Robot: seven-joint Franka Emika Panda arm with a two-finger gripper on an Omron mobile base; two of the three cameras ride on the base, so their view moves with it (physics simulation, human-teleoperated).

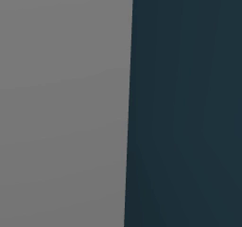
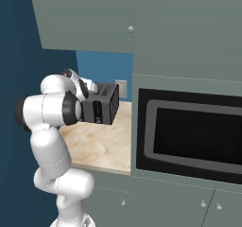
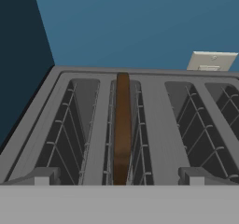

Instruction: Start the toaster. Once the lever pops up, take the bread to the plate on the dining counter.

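The toaster [image 3: 154, 125] is seen from above, with several wire-lined slots. The bread [image 3: 122, 125], a thin dark brown slice, stands on edge in the second slot from the left. My gripper [image 3: 119, 177] hovers just above the toaster's near edge and is open, with its fingertips [image 3: 44, 176] wide apart on either side of the bread's slot, touching nothing. In the right base view the toaster [image 2: 105, 103] is a dark box on a beige marble countertop [image 2: 101, 148], partly behind my arm. The toaster's lever is hidden. The plate and the dining counter are out of view.
A built-in oven with a dark window [image 2: 189, 136] stands right of the toaster, under grey-green upper cabinets [image 2: 94, 18]. A wall outlet [image 3: 210, 61] sits on the blue wall behind the toaster. In the left base view, a grey panel [image 1: 61, 103] meets a dark blue wall [image 1: 189, 103].
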